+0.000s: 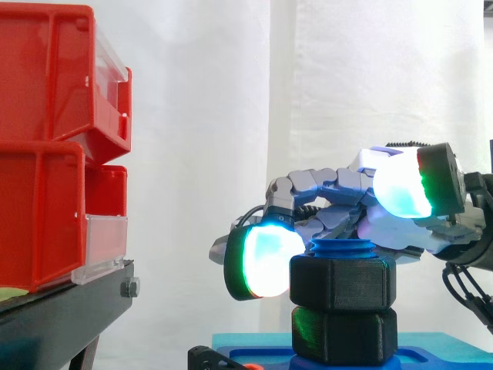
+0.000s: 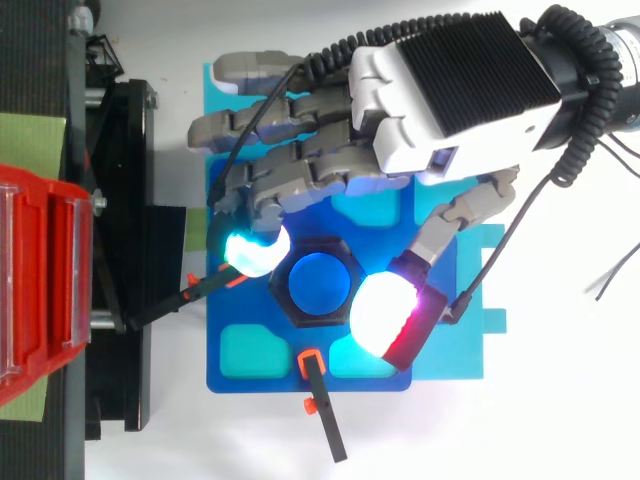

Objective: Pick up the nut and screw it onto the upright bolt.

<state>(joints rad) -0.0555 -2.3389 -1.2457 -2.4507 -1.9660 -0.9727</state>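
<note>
A black hexagonal nut (image 1: 343, 284) sits on the upright blue bolt (image 2: 318, 281), whose threaded top (image 1: 341, 248) pokes just above it. A second black hexagonal piece (image 1: 343, 335) lies directly below the nut on the same bolt. My hand (image 2: 450, 90) hovers over the bolt with its fingers curled down around the nut. One glowing fingertip (image 1: 262, 262) rests against the nut's left side, level with it. The thumb pad (image 2: 385, 312) is at the opposite corner of the nut in the top view; in the side view it stands higher than the nut's top.
The bolt stands on a blue base plate (image 2: 245, 372) with shallow recesses. Two black clamps with orange tips (image 2: 312, 365) reach onto the plate. Red bins (image 1: 46, 154) stack on a black stand (image 1: 69, 308) at the left. White curtain behind.
</note>
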